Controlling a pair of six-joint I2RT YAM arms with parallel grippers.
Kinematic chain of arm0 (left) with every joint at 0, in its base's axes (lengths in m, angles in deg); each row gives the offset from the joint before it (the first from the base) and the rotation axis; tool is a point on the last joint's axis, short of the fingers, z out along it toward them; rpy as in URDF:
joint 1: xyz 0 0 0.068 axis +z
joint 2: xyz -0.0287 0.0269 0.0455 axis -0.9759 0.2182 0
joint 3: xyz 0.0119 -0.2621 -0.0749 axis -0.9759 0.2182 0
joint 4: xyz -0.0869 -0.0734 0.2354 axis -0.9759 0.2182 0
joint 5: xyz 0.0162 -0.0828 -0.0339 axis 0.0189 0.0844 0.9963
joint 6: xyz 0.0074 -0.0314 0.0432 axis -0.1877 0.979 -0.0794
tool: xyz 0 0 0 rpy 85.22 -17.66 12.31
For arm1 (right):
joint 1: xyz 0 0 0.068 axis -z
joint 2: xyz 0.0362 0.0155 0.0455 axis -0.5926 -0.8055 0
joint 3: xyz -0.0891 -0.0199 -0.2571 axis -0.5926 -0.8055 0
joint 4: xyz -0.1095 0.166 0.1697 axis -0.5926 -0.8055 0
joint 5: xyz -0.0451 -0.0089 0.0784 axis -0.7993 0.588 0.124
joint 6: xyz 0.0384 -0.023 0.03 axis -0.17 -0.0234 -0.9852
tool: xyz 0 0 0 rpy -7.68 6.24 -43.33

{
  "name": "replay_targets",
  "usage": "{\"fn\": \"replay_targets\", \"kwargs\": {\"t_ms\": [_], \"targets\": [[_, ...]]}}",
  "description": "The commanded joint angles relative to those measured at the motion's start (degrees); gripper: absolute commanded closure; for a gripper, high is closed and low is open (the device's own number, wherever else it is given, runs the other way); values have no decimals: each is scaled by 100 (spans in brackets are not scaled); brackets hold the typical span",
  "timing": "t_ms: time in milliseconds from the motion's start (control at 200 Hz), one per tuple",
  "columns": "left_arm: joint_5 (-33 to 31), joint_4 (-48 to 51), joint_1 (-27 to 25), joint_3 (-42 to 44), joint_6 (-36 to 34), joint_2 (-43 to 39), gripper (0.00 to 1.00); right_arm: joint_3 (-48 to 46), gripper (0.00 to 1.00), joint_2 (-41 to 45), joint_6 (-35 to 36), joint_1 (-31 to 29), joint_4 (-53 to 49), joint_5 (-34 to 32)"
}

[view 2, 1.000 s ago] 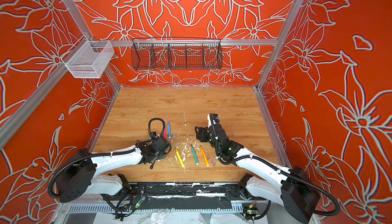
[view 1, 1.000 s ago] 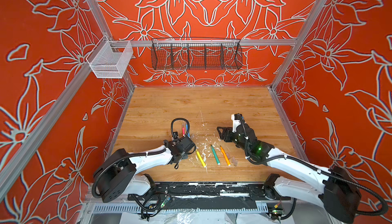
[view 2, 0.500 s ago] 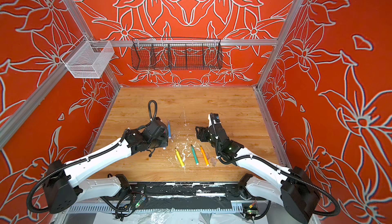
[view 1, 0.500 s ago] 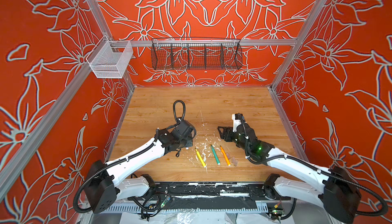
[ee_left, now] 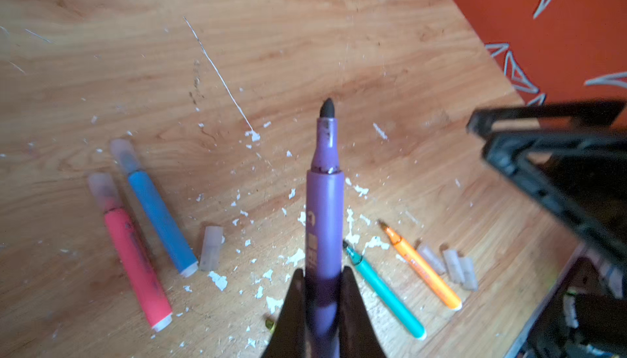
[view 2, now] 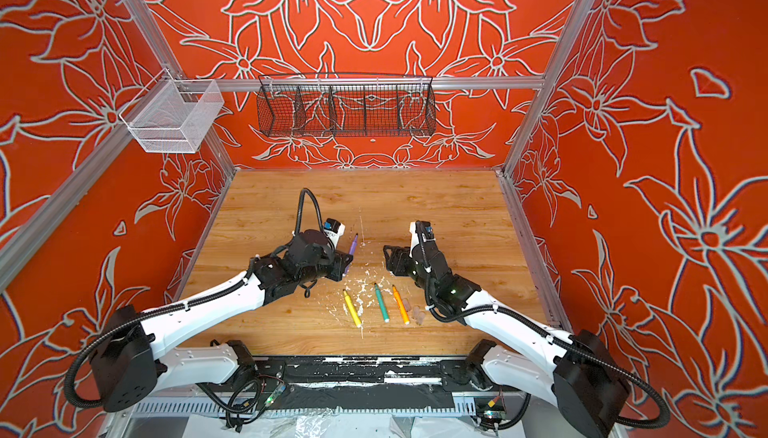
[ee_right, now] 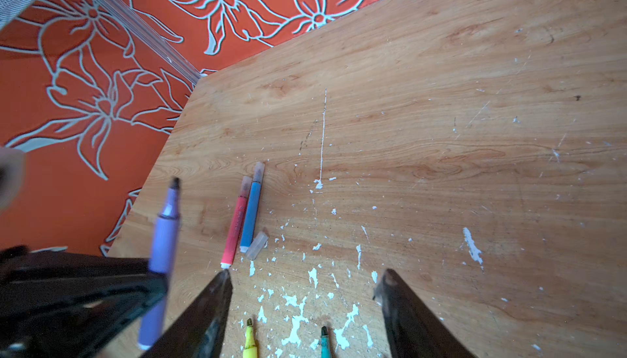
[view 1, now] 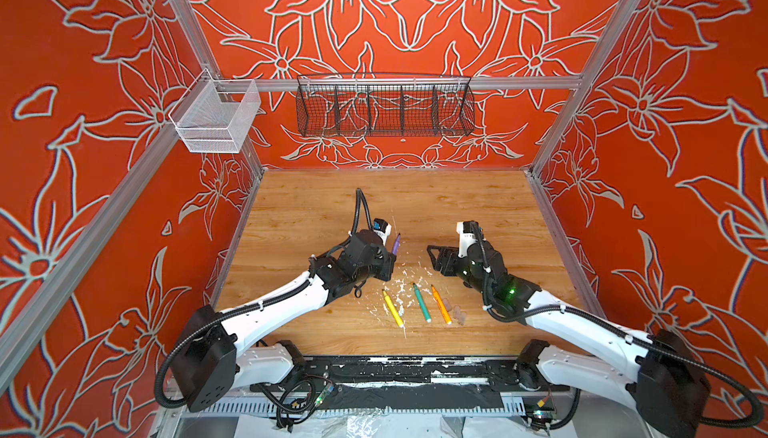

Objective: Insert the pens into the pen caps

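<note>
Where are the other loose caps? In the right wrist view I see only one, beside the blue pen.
Observer: Three more caps lie close together beside the orange pen.
Operator: Is that pen capped?
Observer: No, its tip is bare.
Operator: Are those caps ahead of my right fingers?
Observer: No. In a top view the caps lie nearer than the right fingers to the front edge of the table.
</note>
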Motion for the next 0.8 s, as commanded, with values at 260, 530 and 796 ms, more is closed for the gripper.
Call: {"fn": "replay_targets", "kwargs": {"t_ms": [260, 530, 796], "targets": [[1410, -1572, -113, 415, -788, -165, 100, -422, 30, 411, -37, 30, 1007, 813], [1761, -1612, -174, 275, -819, 126, 100, -290, 34, -105, -194, 35, 1205, 1208], [1828, -1616, -240, 195, -894, 282, 100, -334, 34, -198, -335, 30, 1363, 1343]]}}
